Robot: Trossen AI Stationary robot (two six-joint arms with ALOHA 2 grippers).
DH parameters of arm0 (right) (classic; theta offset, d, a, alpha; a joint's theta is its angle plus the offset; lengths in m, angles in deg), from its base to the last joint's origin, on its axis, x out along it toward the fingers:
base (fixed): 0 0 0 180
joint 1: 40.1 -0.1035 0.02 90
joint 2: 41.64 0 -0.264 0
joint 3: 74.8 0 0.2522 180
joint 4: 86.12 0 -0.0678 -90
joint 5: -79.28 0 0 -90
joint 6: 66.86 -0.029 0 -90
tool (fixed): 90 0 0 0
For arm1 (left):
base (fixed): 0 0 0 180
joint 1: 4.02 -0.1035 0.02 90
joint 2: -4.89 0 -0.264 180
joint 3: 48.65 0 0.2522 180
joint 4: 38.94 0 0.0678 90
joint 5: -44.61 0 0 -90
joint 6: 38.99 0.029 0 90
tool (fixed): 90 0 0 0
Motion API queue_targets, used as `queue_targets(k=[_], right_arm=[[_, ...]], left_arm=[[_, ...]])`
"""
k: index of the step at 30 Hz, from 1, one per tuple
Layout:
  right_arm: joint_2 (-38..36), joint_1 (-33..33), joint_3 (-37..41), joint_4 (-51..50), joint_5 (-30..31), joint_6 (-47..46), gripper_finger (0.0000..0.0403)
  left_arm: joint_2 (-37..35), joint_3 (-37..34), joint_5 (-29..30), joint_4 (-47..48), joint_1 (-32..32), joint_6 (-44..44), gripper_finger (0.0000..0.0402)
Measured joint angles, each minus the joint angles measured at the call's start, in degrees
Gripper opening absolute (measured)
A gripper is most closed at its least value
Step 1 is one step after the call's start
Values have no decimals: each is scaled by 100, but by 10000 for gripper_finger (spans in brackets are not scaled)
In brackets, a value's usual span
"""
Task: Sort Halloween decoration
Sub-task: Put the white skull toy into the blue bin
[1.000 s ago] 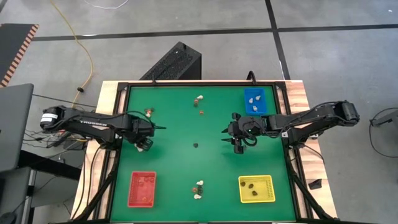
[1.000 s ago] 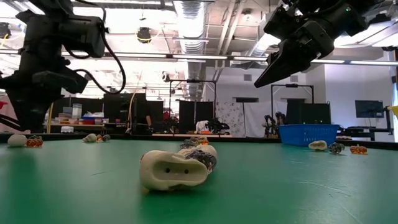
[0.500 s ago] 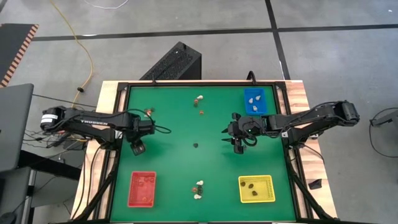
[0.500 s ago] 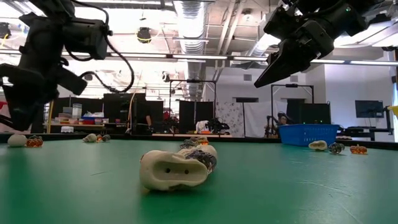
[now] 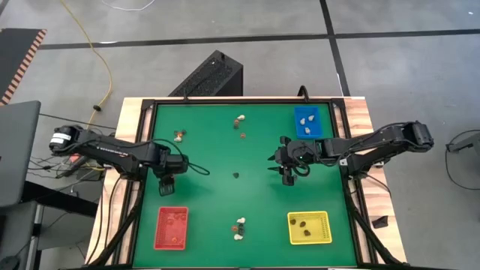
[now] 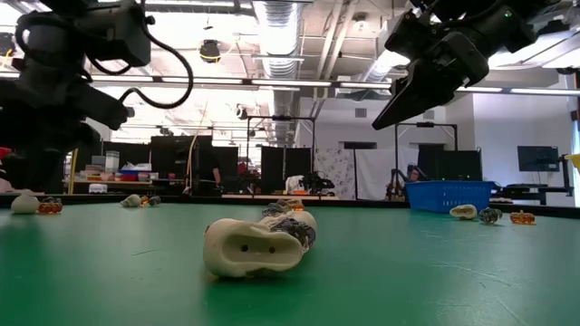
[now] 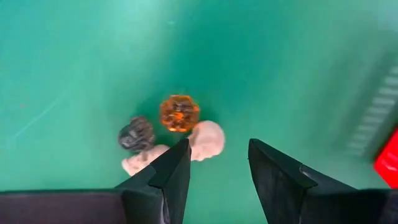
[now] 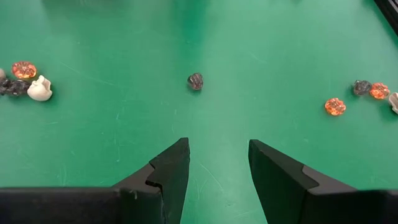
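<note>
- The trinkets (image 7: 180, 113) are lying in small clusters on the green mat (image 5: 217, 195): one cluster left of the blue tray (image 5: 306, 121), one between the red tray (image 5: 172, 227) and the yellow tray (image 5: 309, 227), and a single dark piece (image 8: 195, 81) sitting near the mat's middle.
- Some pieces are already resting inside all three trays.
- Judged by look, each piece is appearing light, hard and rounded, so likely to roll or slip; a pinch across the widest part of one piece, from straight above, seems safest.
- In a cluster the pieces are touching, so a neighbour may be getting nudged.
- The left gripper (image 7: 217, 163) is hovering over an orange, a dark and two cream pieces, fingers spread, holding nothing.
- The right gripper (image 8: 217, 163) is hanging above the mat left of the blue tray, fingers spread and empty.
- The mat is looking flat and smooth inside a black frame (image 5: 240, 100).
- Beyond the table, a workshop with ceiling lights (image 6: 272, 18) and benches is showing.
</note>
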Motion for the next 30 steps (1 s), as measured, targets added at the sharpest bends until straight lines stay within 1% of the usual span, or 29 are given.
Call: queue_targets(k=[4, 8, 15, 18, 23, 30], right_arm=[[0, 0, 0, 2, 0, -2, 195], [0, 0, 0, 2, 0, -2, 195], [0, -4, 0, 0, 0, -7, 195], [0, -4, 0, -7, 0, -9, 195], [0, -4, 0, -7, 0, -17, 195], [0, -4, 0, -2, 0, -15, 195]], left_arm=[[0, 0, 349, 112, 247, -134, 151], [26, 0, 527, 52, 370, -217, 151], [190, -17, 510, -1, 520, -225, 151], [482, -24, 382, -110, 586, -192, 151], [947, -20, 426, -121, 599, -218, 151], [1366, 13, 379, -240, 599, -190, 151]])
